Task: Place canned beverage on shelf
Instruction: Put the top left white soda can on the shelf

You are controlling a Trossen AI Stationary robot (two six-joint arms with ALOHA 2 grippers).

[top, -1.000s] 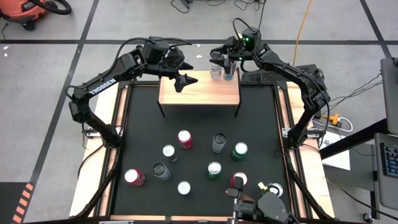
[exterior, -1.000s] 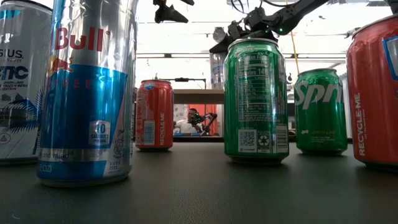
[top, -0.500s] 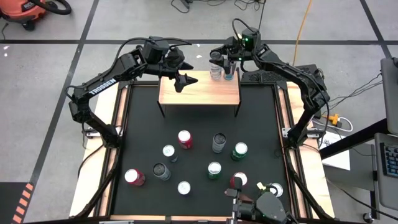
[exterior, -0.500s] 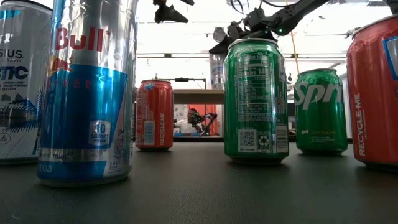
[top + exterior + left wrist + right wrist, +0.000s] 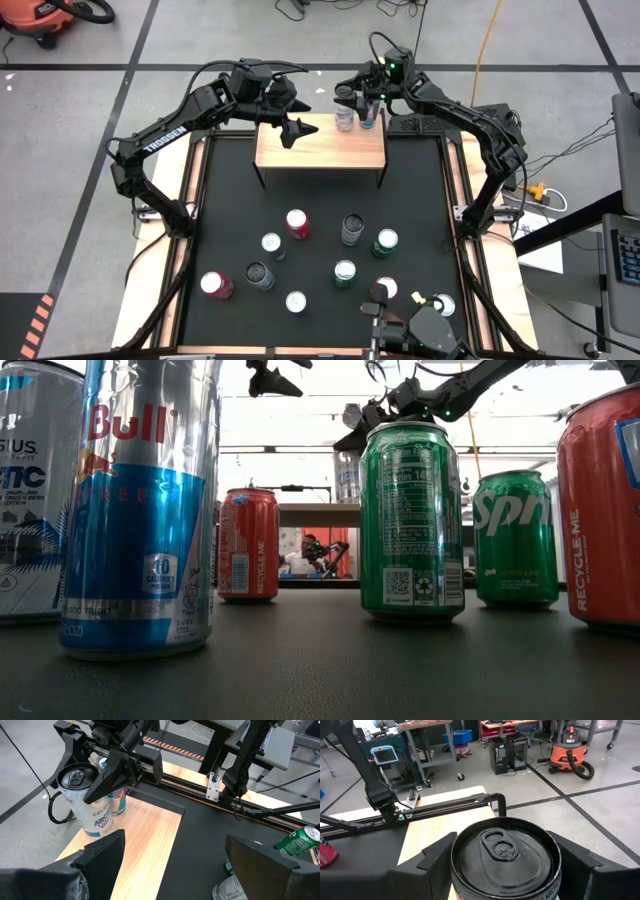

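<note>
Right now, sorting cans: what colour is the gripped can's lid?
Black can lid, best seen in the right wrist view.

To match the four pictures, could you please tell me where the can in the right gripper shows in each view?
High view: the can is at the shelf's back right edge.
Low view: top centre, partly behind the green can.
Left wrist view: upper left, above the shelf.
Right wrist view: bottom centre, seen lid-on.
Shared landmark: the shelf.

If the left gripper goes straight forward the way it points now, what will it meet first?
Probably not the white Celsius can that the right gripper holds over the shelf. The left gripper is open and points past it, with the can off to the left of its fingers; depth is unclear, so what it will meet first is hard to tell.
</note>
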